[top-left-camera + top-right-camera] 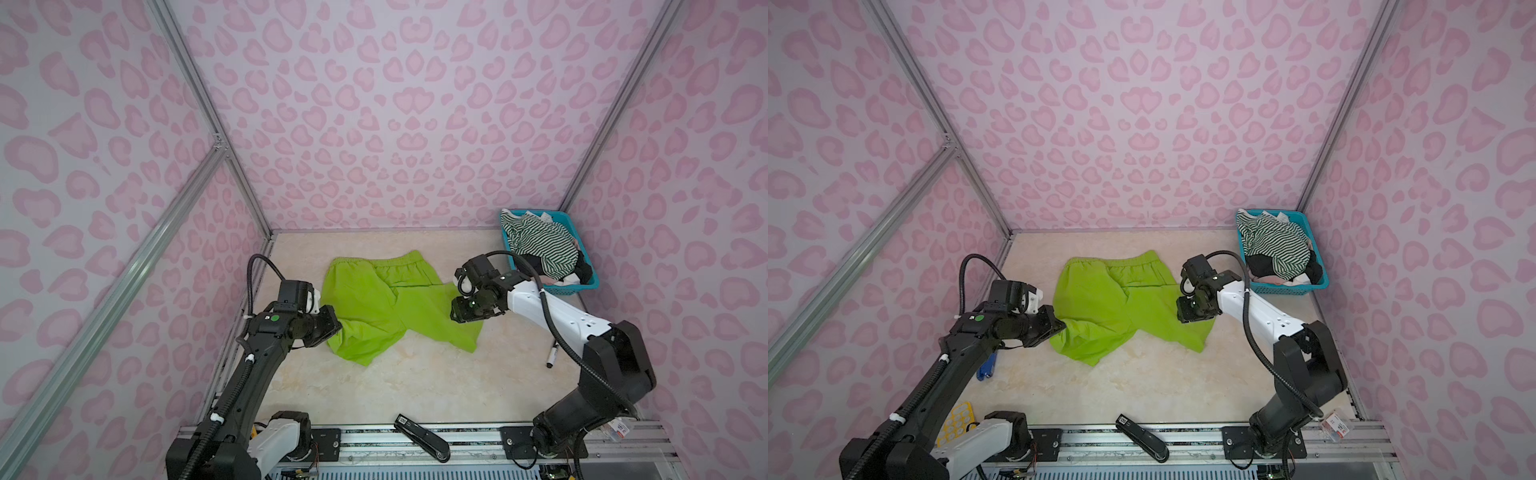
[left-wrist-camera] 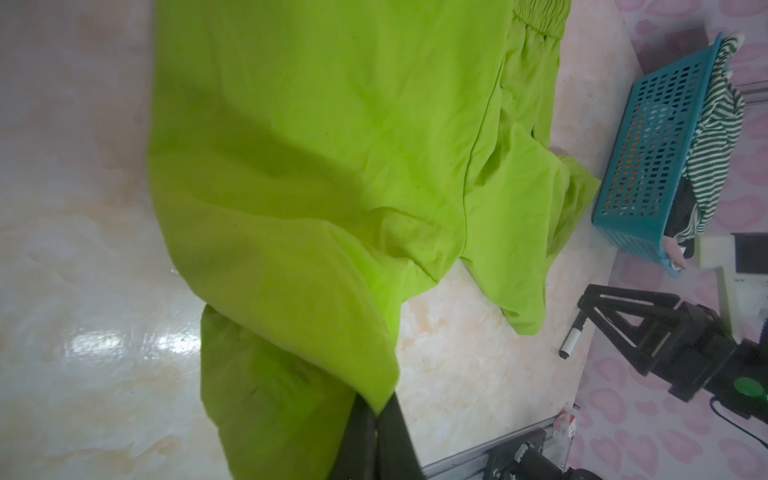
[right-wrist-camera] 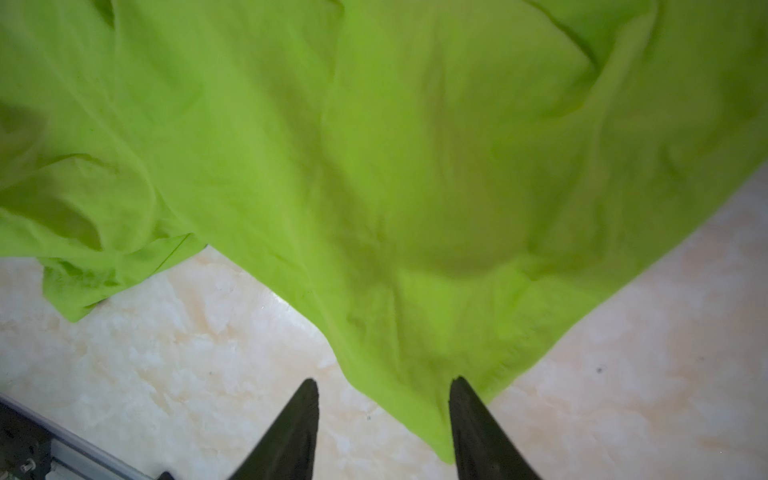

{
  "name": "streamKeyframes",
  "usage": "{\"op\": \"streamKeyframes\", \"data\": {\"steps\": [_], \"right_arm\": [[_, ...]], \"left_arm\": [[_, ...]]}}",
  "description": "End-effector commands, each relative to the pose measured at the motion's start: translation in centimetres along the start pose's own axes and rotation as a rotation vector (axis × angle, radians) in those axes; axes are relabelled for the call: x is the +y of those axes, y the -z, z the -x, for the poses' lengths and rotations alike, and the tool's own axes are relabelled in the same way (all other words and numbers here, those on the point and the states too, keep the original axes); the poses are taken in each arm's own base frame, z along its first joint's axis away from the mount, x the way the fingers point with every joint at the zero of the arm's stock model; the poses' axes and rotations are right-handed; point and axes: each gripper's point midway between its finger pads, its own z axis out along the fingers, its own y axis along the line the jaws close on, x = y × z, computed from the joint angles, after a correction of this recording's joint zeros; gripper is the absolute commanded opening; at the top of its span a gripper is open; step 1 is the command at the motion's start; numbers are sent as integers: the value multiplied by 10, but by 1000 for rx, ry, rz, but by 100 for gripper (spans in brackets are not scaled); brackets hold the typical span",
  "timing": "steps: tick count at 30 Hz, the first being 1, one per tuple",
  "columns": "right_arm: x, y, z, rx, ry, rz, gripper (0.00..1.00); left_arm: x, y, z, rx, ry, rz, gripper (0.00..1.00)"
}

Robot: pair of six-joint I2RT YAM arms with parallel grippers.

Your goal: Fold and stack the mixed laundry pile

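A uniform lime green is shown by the soft elastic-waist shorts (image 1: 374,307). The glossy surface (image 1: 415,386) is marbled cream and pale orange. Green and white stripes are carried by the crumpled top (image 1: 540,245) in the teal plastic lattice basket (image 1: 571,290). With it, black cloth (image 1: 534,262) and seemingly beige-pink cloth (image 1: 1273,280) are seen. The panel walls (image 1: 374,104) are patterned with pink blotches on lilac.

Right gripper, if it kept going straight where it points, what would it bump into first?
The green shorts. In the right wrist view the right gripper stands open with a corner of the shorts reaching between its tips, so it would probably push into that cloth at once.
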Motion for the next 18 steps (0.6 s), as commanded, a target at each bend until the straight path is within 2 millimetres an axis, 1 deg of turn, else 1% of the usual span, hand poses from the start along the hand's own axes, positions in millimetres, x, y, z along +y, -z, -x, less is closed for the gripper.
{"op": "streamKeyframes", "data": {"steps": [1, 2, 4, 7, 8, 12, 13, 16, 17, 18], "right_arm": [[-3, -38, 9, 14, -66, -1, 47], [-6, -49, 11, 25, -81, -11, 46], [-6, -72, 16, 46, -101, -3, 44], [-2, -96, 27, 84, -113, 12, 41], [-2, -101, 31, 88, -115, 15, 41], [-3, -119, 66, 77, -111, 15, 42], [-2, -118, 87, 49, -108, 20, 42], [-12, -116, 130, -6, -105, 4, 42], [-14, -113, 140, -24, -99, -3, 42], [-14, -104, 154, -58, -81, -10, 43]], "left_arm": [[3, -10, -6, -14, 8, 27, 3], [3, -13, -12, -3, 4, 35, 3], [1, -16, -22, 7, -13, 45, 3], [2, -18, -33, 4, -28, 64, 3], [4, -19, -37, 4, -25, 66, 3], [9, -29, -59, 21, -21, 30, 3], [10, -31, -66, 30, -21, 12, 3], [3, -36, -83, 47, -28, -62, 3], [-2, -35, -87, 47, -36, -89, 3], [-9, -34, -90, 49, -53, -124, 3]]}}
